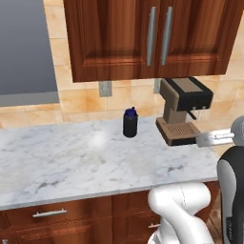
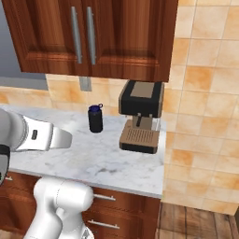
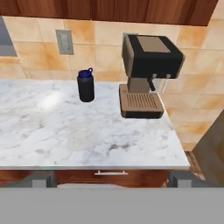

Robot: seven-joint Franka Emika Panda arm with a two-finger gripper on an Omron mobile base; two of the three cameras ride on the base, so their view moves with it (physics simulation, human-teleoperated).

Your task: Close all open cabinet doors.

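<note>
Two upper cabinet doors hang above the counter, the left door (image 1: 109, 38) (image 2: 42, 32) and the right door (image 1: 200, 33) (image 2: 130, 37). Their silver bar handles (image 1: 151, 35) (image 2: 91, 35) meet at the middle. Both doors lie flush with the cabinet front. The hand view catches their lower edge (image 3: 109, 8) at its top. My gripper (image 3: 111, 179) is open, with its fingertips (image 3: 41, 179) wide apart and nothing between them. It is held back from the counter's front edge, facing the wall. A brown panel (image 3: 214, 144) cuts the right edge of the hand view; I cannot tell what it is.
A marble counter (image 1: 71, 162) carries a dark bottle (image 1: 130, 122) (image 3: 85, 85) and a coffee machine (image 1: 183, 109) (image 2: 140, 116) (image 3: 146, 74) at its right end. Drawer fronts with short handles (image 1: 50, 213) sit below. A grey panel (image 1: 26, 47) is at upper left.
</note>
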